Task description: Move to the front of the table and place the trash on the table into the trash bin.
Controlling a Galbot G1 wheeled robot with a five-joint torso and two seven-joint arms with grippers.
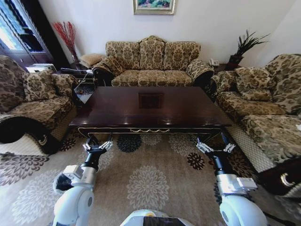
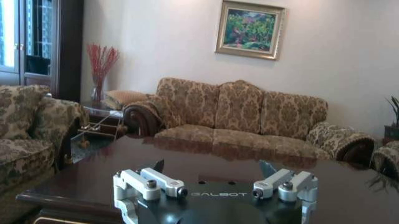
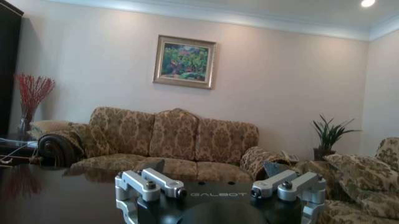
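Robot's parked right in front of the big glossy dark-brown wooden coffee table, so the approach looks done. Left gripper and right gripper hover at the near edge, fingers apart. Can't spot any trash or bin on that tabletop; finding them comes next.

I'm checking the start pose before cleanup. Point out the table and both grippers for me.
table (image 1: 155,106), head view, on the bare dark top.
left gripper (image 1: 98,146), head view, midway between its open fingertips, just short of the table's front edge.
right gripper (image 1: 216,147), head view, midway between its open fingertips, by the front right corner.
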